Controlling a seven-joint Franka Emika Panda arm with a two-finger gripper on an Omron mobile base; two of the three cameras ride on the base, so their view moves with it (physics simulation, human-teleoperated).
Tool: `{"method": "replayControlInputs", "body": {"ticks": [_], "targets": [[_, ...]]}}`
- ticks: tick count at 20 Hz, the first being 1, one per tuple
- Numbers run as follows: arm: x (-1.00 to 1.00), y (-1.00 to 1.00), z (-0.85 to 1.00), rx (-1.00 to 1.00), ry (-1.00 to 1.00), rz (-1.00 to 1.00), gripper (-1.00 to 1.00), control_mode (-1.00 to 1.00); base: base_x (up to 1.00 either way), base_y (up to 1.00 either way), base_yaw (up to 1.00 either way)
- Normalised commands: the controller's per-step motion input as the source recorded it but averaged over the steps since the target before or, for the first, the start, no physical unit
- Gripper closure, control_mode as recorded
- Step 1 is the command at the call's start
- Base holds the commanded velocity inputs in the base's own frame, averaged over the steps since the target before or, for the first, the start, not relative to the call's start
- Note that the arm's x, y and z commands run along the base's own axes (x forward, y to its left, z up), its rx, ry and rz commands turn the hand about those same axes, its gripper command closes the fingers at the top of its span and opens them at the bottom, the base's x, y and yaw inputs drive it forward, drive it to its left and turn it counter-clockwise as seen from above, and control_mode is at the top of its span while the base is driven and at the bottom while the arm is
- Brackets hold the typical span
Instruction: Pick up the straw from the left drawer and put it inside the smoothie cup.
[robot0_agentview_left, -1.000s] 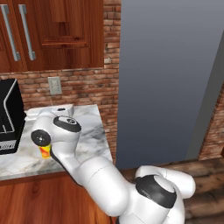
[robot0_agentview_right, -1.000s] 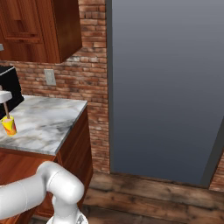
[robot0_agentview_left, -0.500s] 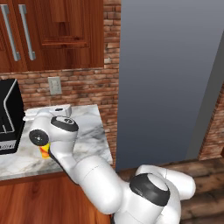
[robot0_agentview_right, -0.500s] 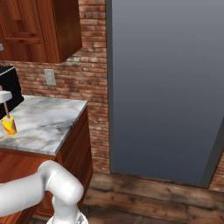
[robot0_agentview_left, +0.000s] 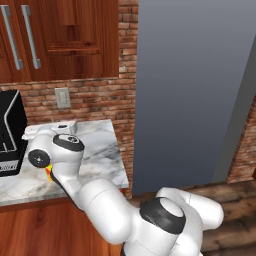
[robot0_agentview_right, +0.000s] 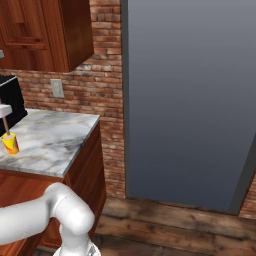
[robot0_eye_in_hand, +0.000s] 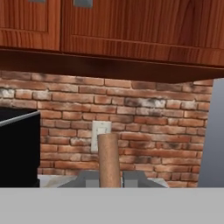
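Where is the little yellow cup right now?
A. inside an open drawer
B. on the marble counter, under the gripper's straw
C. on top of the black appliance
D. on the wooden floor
B: the right base view shows the smoothie cup standing on the marble counter, with the straw directly above it.
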Motion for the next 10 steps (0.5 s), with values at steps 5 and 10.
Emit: {"method": "replayControlInputs", "body": {"ticks": [5,10], "targets": [[0.03,0.11,-0.08,0.00,0.00,0.00,1.00,-1.00,0.00,0.00,0.00],[0.01,0.07,-0.10,0.00,0.00,0.00,1.00,-1.00,0.00,0.00,0.00]]}}
